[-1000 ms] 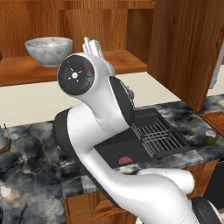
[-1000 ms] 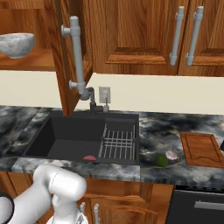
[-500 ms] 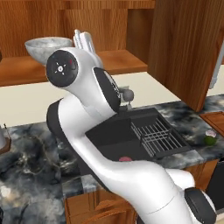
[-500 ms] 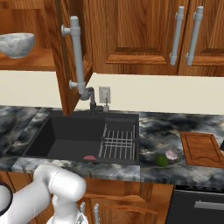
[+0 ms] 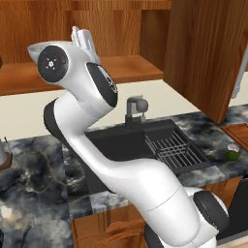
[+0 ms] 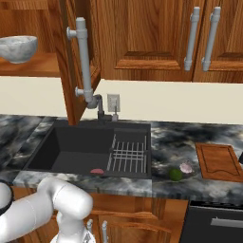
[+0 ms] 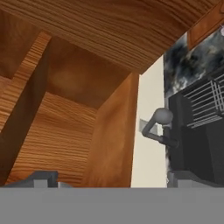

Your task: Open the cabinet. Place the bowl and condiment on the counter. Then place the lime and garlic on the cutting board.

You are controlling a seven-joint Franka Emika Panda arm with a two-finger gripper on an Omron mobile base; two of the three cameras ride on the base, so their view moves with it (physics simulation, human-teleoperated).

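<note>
You have the cabinet (image 6: 76,52) open, but the bowl (image 6: 18,49) sits on its shelf, with your gripper (image 5: 82,38), jaws spread wide and empty, raised toward it. The lime (image 6: 176,174) and garlic (image 6: 185,167) lie on the counter (image 6: 175,142) beside the cutting board (image 6: 219,161), unplaced; I cannot spot the condiment.

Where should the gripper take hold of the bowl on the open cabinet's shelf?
Probably by the rim. The bowl is wide, deep and upright on the shelf of the cabinet, too broad to span, so come in from the open front and pinch its near wall.
</note>
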